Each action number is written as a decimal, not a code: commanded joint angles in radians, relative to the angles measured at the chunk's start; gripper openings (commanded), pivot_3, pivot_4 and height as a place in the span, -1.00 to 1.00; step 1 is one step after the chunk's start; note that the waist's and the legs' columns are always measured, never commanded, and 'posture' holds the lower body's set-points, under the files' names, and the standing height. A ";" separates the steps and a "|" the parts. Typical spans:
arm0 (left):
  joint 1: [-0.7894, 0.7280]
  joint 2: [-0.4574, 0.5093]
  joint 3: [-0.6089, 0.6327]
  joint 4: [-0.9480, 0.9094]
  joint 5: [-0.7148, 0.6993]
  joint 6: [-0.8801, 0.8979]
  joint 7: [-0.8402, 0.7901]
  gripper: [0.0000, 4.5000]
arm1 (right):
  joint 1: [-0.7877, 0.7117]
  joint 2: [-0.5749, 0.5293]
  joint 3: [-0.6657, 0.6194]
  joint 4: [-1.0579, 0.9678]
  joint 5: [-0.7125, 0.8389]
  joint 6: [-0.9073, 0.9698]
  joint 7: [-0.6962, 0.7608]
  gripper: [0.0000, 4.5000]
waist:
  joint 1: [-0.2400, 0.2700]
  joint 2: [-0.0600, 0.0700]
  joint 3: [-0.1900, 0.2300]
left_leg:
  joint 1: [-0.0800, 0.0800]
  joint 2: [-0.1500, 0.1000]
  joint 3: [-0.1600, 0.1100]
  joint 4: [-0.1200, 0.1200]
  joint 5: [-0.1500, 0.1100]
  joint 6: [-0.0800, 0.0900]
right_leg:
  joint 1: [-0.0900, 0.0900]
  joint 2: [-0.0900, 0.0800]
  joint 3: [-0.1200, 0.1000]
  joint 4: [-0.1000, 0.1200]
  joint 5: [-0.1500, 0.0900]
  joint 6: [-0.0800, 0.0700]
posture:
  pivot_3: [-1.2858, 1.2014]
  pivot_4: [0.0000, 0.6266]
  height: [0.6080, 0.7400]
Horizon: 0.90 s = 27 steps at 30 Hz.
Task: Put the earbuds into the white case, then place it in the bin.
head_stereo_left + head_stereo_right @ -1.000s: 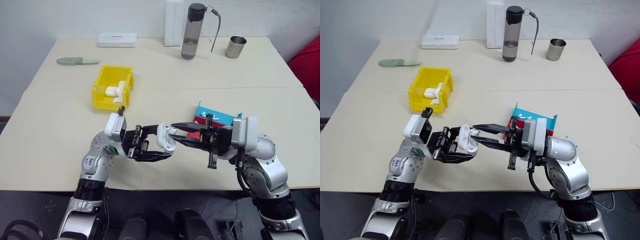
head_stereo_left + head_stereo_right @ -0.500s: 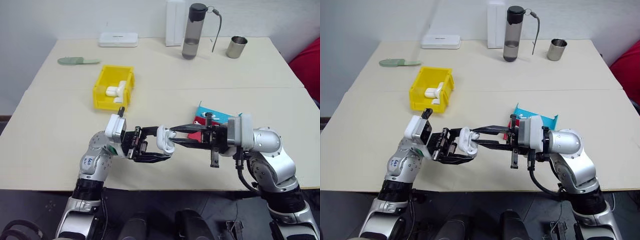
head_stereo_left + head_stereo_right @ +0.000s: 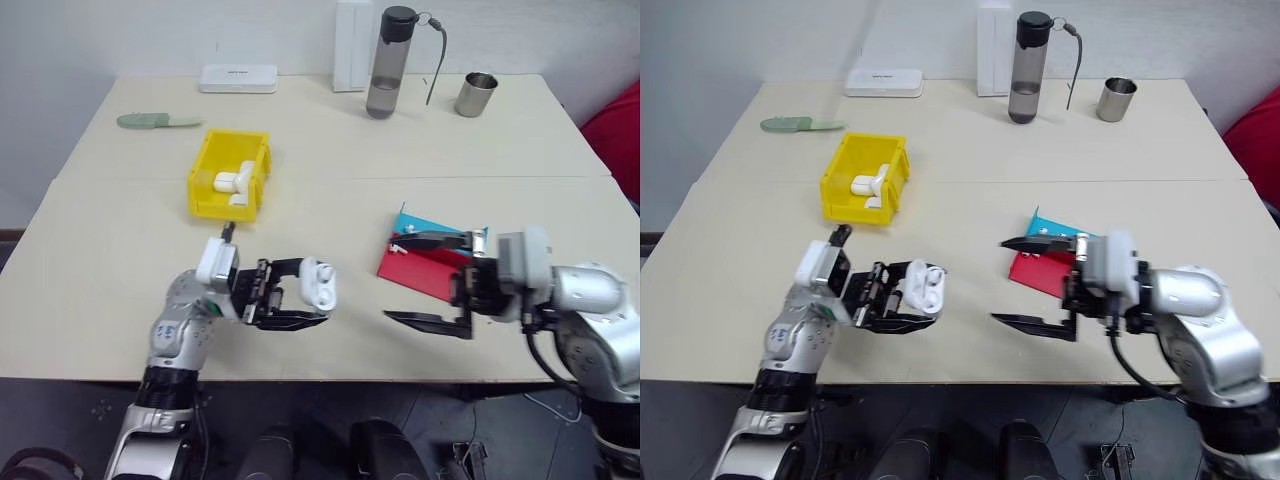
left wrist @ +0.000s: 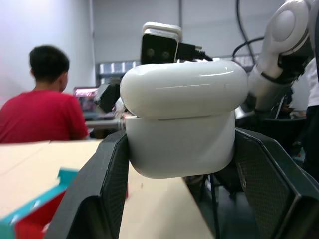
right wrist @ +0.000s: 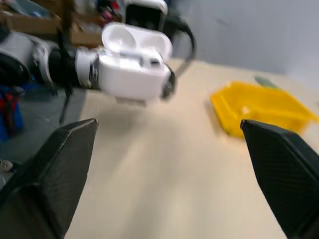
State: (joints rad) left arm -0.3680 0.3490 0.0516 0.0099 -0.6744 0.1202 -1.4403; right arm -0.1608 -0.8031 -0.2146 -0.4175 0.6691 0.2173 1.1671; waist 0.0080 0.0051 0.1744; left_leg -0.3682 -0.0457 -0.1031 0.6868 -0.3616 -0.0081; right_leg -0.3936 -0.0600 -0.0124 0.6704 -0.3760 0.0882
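We held the case (image 3: 316, 283), lid open, clenched in our left end effector (image 3: 300, 293) above the worktop (image 3: 100, 260), well short of the bin (image 3: 228, 178). Our right end effector (image 3: 430, 280) stood released, empty, beside the case, likely leaving room to shut the lid.

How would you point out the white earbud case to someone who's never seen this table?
Start at the yellow bin on the table's left half, then come toward the near edge. The white case sits pinched in the left gripper, lid open, unlike the white pieces lying in the bin.
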 commanded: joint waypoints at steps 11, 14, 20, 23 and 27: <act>0.030 0.024 0.049 -0.066 -0.039 -0.011 0.020 0.22 | 0.433 -0.004 -0.489 0.558 -0.202 -0.374 0.021 0.99 | 0.007 -0.001 0.000 | 0.003 0.000 0.005 -0.001 0.000 0.002 | 0.002 0.000 0.003 -0.002 0.001 0.001 | 0.03 -0.52 1.00; 0.029 0.019 0.045 -0.076 -0.038 -0.007 0.029 0.22 | 0.369 -0.035 -0.446 0.551 -0.185 -0.325 0.005 0.99 | -0.012 -0.001 0.000 | 0.007 0.001 0.009 -0.003 0.001 0.001 | 0.004 0.001 0.005 -0.001 0.000 0.001 | 0.03 -0.52 1.00; 0.011 0.017 0.030 -0.081 -0.032 0.007 0.050 0.22 | 0.069 -0.203 -0.245 0.434 -0.149 0.059 -0.066 0.99 | -0.025 0.003 -0.001 | 0.018 0.003 0.014 -0.004 0.001 0.002 | 0.016 0.002 0.007 -0.010 0.000 0.000 | 0.03 -0.52 1.00; 0.000 0.015 0.018 -0.081 -0.029 0.009 0.059 0.22 | -0.178 -0.292 -0.058 0.412 -0.166 0.303 -0.077 0.99 | -0.013 0.003 -0.001 | 0.017 0.003 0.012 -0.004 0.001 0.002 | 0.015 0.001 0.006 -0.010 0.000 0.000 | 0.03 -0.52 1.00; -0.003 0.013 0.002 -0.083 -0.022 0.010 0.070 0.22 | -0.498 -0.280 0.194 0.527 -0.295 0.420 -0.046 0.99 | 0.000 0.003 -0.001 | 0.014 0.004 0.006 -0.004 0.000 0.001 | 0.012 0.001 0.001 -0.010 0.000 0.000 | 0.03 -0.52 1.00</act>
State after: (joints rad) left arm -0.3671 0.3626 0.0578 -0.0395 -0.6887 0.1313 -1.3763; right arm -0.6128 -1.0839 -0.0795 0.0711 0.4260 0.5978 1.1092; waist 0.0076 0.0079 0.1736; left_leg -0.3560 -0.0424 -0.0978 0.6819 -0.3617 -0.0076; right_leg -0.3835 -0.0597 -0.0112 0.6602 -0.3756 0.0884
